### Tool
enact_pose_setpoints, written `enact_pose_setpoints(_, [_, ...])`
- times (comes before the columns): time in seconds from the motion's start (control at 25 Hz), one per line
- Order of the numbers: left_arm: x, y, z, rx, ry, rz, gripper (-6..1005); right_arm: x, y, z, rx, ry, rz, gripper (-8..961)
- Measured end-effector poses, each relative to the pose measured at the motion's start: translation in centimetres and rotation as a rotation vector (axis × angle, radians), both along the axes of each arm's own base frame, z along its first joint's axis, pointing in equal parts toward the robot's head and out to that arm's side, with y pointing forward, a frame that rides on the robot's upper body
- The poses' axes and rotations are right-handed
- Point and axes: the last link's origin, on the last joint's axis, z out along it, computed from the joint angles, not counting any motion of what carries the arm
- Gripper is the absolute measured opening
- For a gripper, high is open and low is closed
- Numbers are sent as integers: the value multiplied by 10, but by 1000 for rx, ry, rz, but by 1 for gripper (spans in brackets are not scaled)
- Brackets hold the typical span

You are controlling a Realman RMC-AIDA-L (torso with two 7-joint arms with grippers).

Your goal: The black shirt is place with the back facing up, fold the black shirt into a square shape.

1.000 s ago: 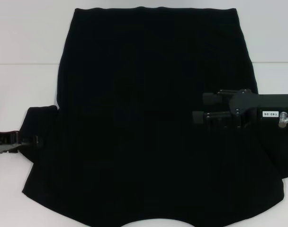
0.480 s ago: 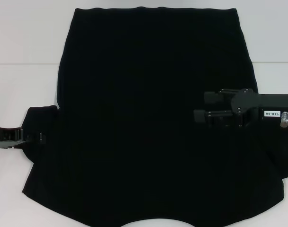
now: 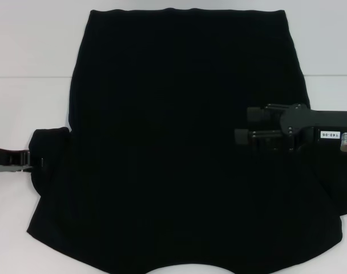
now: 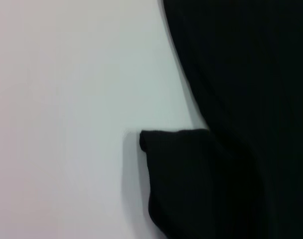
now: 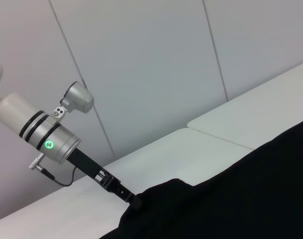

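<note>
The black shirt [image 3: 173, 142] lies spread flat over most of the white table. Its left sleeve [image 3: 51, 148] bunches up at the table's left side. My left gripper [image 3: 37, 161] comes in from the left edge, closing on the cuff of that sleeve. The right wrist view shows the left gripper [image 5: 134, 201] with the fabric raised at its tip. In the left wrist view the sleeve [image 4: 191, 184] juts out from the shirt body [image 4: 251, 74]. My right gripper [image 3: 246, 125] hovers above the shirt's right part, open, nothing between its fingers.
The white table [image 3: 31, 103] shows bare to the left of the shirt and along the far edge [image 3: 327, 40]. A seam line crosses the table behind the shirt. A pale panelled wall [image 5: 141, 64] stands beyond the table.
My left gripper has shifted a little toward the far side with the cuff, and the sleeve has bunched into a rounder shape. The right gripper has risen slightly.
</note>
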Motion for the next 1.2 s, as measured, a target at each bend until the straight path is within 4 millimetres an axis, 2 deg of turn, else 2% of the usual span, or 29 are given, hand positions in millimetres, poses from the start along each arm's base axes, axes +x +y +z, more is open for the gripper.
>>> enact_pose_setpoints(0.32, [1,5,2,24,20,-8,312,0,0,1,9,11,-2,896])
enact_pose_setpoints(0.52, [-1,7,3,38,29,-8,106,0,0,3,17,23,-6,896])
enact_pose_setpoints(0.76, [-3,11,9,75,51,-10,16,1,1,1,22,24,-15,895])
enact_pose_setpoints(1.2, [-9,25,29,199,128,-25,16,2,-1,-1,28,44,-32,893])
